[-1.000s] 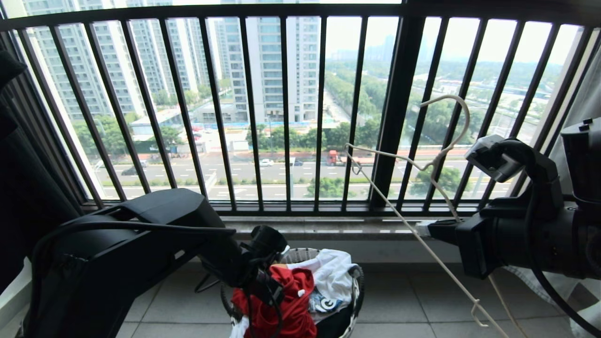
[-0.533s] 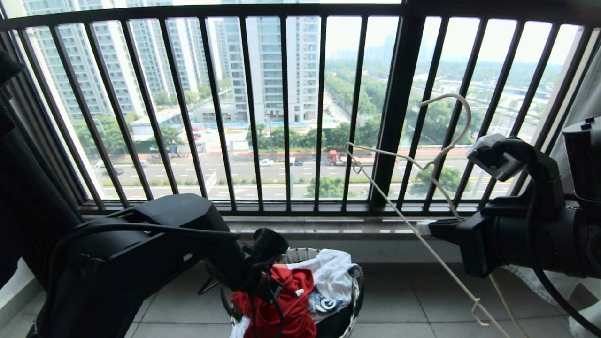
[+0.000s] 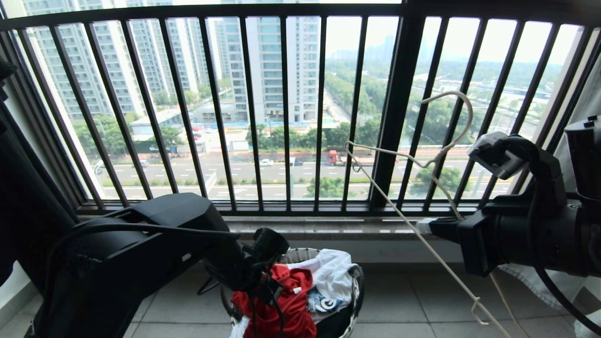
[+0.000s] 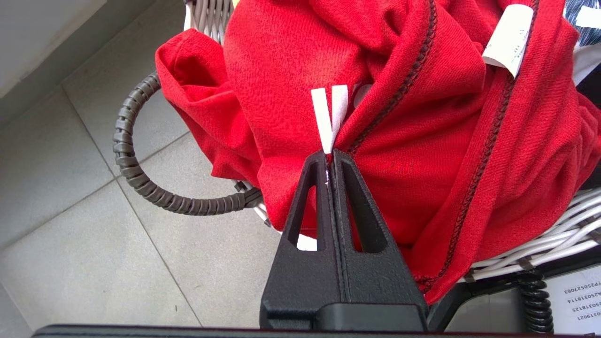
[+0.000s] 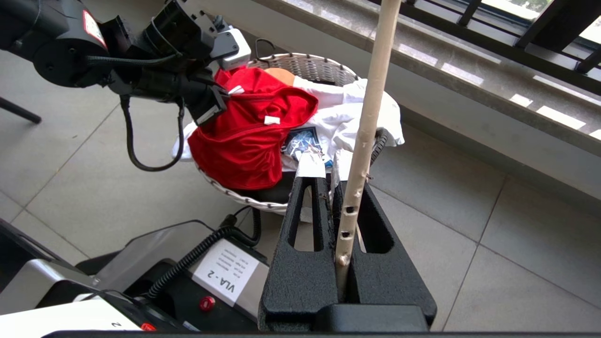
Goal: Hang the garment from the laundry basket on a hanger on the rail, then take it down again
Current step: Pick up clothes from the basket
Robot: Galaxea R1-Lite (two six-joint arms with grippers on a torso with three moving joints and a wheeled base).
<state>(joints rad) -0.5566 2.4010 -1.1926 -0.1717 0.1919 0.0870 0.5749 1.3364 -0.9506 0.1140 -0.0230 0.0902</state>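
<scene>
Head view first: the laundry basket (image 3: 353, 300) sits on the tiled floor at about 6 o'clock, right below the black railing (image 3: 286, 108). The garment (image 3: 281, 305), a bright red tee, is heaped over the basket's left side with some white cloth (image 3: 334, 274) bunched on the right. The left gripper (image 3: 270, 293) is down in that red pile. Over at 3 o'clock the right gripper (image 3: 429, 226) holds the hanger (image 3: 408, 220), a thin off-white wire triangle with its slim hook curling up toward 1 o'clock.

Left wrist view: the left gripper (image 4: 332, 152) has its fingers (image 4: 345, 206) pressed together, pinching a fold of the garment (image 4: 422, 155). Up close the fabric is plain red knit with dark overlock stitching along the seams and a small white care label (image 4: 509, 40) at 1 o'clock. The white weave of the laundry basket (image 4: 554, 244) peeks out under it, with a looped grey-brown handle (image 4: 141, 178) at 9 o'clock over the grey tiles.

Right wrist view: the right gripper (image 5: 345, 180) fingers (image 5: 305, 220) are clamped on the hanger (image 5: 368, 108), which runs up like a pale stick to 12 o'clock. Behind it the garment (image 5: 244, 141) droops over the laundry basket (image 5: 305, 63) rim, with the left gripper (image 5: 209, 110) in the cloth at 10 o'clock. A blue-white graphic (image 5: 300, 141) shows beside the red.
</scene>
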